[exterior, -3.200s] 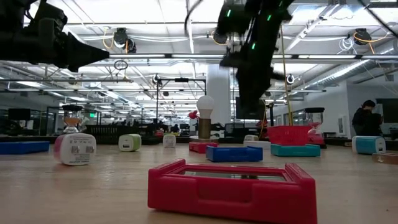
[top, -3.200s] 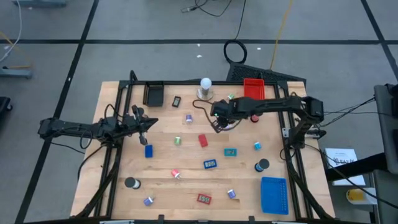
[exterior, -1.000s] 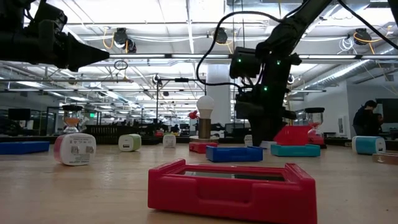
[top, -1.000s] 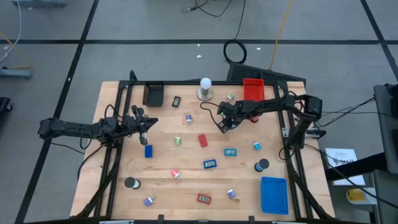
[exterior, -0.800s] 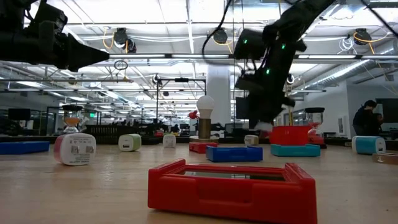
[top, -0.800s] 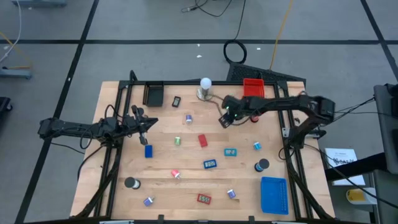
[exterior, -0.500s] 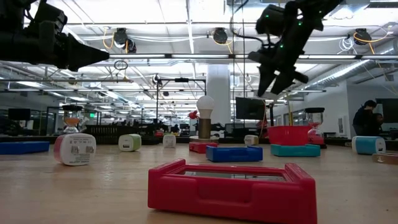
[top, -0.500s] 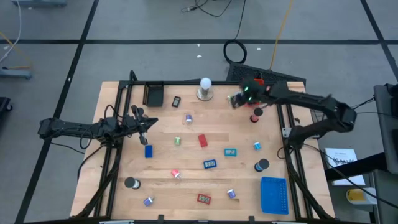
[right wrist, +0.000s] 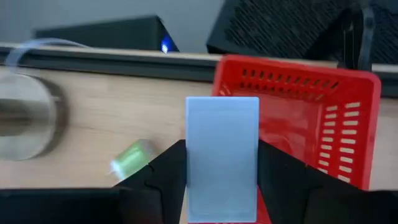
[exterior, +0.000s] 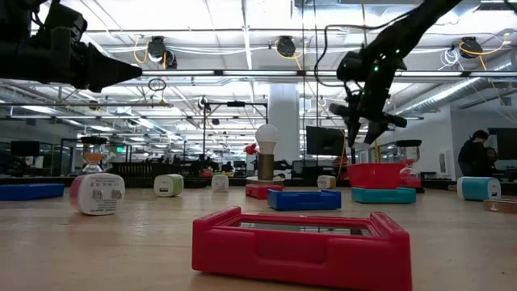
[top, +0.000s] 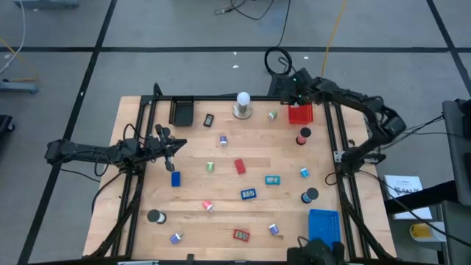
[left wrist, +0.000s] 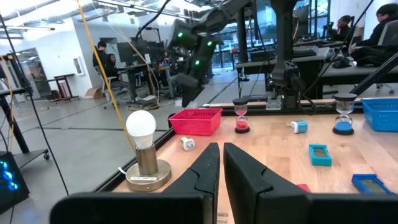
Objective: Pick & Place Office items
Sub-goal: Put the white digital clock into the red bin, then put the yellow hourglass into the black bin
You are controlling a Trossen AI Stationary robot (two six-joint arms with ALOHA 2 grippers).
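My right gripper (top: 288, 94) hangs over the far left corner of the red basket (top: 300, 115) at the table's far right and is shut on a pale rectangular block (right wrist: 222, 155). In the low view the right gripper (exterior: 363, 121) is just above the basket (exterior: 376, 175). My left gripper (top: 174, 147) waits shut and level over the table's left side, touching nothing. Several office items lie scattered on the wood: a blue block (top: 175, 178), a red block (top: 240, 166), a teal piece (top: 272, 179), a black roll (top: 310, 195). My right gripper pinches the pale block by its two long sides (right wrist: 190, 163), one dark finger (right wrist: 163, 177) on each. The fingers slant down from above and run along the block. The block is lifted clear, over the basket's rim (right wrist: 231, 65) and the bare wood.
A white bulb on a round grey base (top: 242, 104) stands left of the basket, with a small green piece (right wrist: 132, 158) between them. A black tray (top: 181, 112) is at the far left, a blue tray (top: 324, 230) near right, a red hourglass (top: 303, 135) just in front of the basket.
My right gripper has risen from the middle of the table and swung toward the far right, to above the red basket, rolling as it went. The pale block has gone up with it, lifted clear of the wood.
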